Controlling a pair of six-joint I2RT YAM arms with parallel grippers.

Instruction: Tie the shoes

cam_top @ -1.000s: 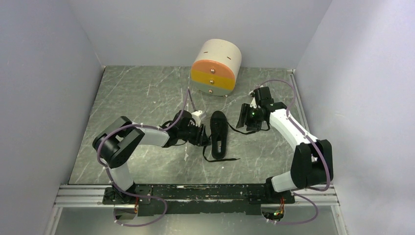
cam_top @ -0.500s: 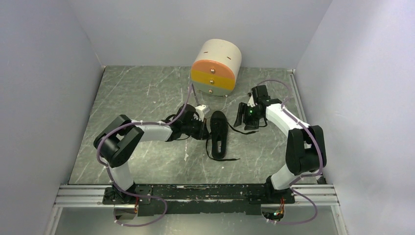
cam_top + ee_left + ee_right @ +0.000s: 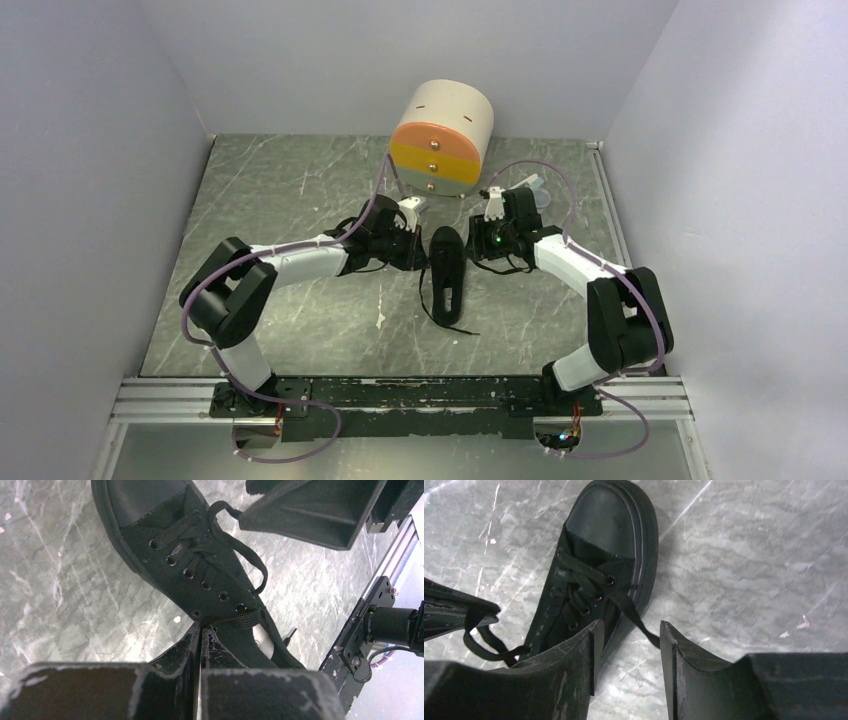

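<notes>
The black lace-up shoe (image 3: 447, 272) lies on the marble table, toe toward the far side. My left gripper (image 3: 418, 247) sits against its left side. In the left wrist view its fingers meet at the shoe's collar (image 3: 200, 628), shut on a black lace (image 3: 241, 621) beside the top eyelet. The right wrist view shows a lace loop (image 3: 484, 640) hanging from that gripper. My right gripper (image 3: 476, 240) is at the shoe's right side near the toe (image 3: 599, 535). It is open (image 3: 630, 630), and a loose lace (image 3: 639, 622) runs across the gap between its fingers.
A round drawer box (image 3: 441, 140) with orange, yellow and green fronts stands just behind the shoe. Grey walls close in the table on three sides. A metal rail (image 3: 400, 395) with the arm bases runs along the near edge.
My left gripper shut beside the shoe and shifted toward the far side. My right gripper swung left, from a short way off the shoe to right beside its toe end.
</notes>
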